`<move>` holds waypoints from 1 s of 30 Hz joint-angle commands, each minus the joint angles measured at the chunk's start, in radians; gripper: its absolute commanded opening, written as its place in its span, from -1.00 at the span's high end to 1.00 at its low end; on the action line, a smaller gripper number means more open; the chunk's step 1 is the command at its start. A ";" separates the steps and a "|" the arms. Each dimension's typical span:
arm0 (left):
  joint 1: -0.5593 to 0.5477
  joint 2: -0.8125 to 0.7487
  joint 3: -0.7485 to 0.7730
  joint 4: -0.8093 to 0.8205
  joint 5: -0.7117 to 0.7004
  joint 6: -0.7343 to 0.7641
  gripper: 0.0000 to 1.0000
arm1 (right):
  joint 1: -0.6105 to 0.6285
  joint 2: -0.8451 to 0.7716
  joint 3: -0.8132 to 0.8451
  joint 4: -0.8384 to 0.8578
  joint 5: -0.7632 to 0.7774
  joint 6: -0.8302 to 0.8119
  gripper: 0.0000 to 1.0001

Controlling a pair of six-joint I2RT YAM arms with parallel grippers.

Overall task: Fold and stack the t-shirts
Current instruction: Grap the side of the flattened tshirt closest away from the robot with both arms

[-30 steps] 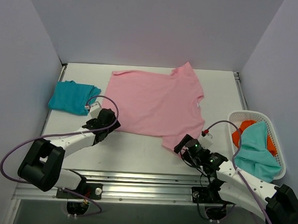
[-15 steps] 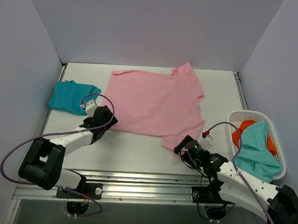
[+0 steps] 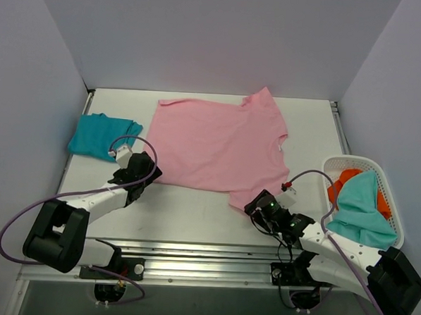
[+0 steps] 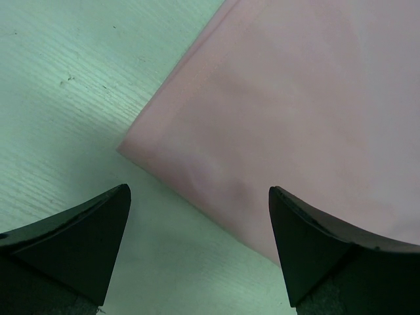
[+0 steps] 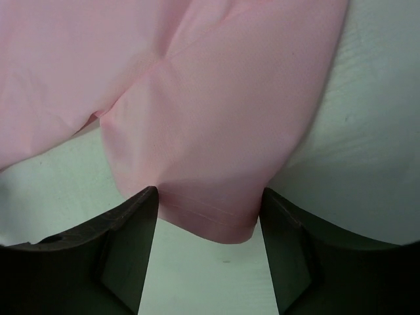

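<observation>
Right tool (image 5: 207,197) around t-shirt (image 5: 230,98), contact unclear

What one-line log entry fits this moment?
left gripper: jaws open at pink t-shirt hem corner | right gripper: jaws open, astride sleeve

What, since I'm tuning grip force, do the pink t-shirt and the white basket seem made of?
Pink t-shirt: soft matte knit cloth, probably cotton; it lies limp with shallow creases and a stitched sleeve hem. White basket: stiff, faintly shiny moulded plastic, judging by its even lattice wall and rim.
</observation>
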 commanded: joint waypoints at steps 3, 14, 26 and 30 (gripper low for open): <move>0.009 -0.059 -0.030 0.020 -0.018 -0.057 -0.94 | 0.008 -0.113 0.010 -0.176 0.067 0.010 0.11; 0.009 -0.063 -0.107 0.067 -0.090 -0.160 -1.00 | 0.012 -0.140 0.035 -0.233 0.113 -0.002 1.00; 0.006 0.088 -0.070 0.194 -0.070 -0.177 -0.23 | 0.008 -0.163 0.065 -0.279 0.141 -0.027 1.00; 0.006 0.092 -0.075 0.213 -0.064 -0.166 0.23 | 0.008 -0.160 0.065 -0.276 0.147 -0.028 1.00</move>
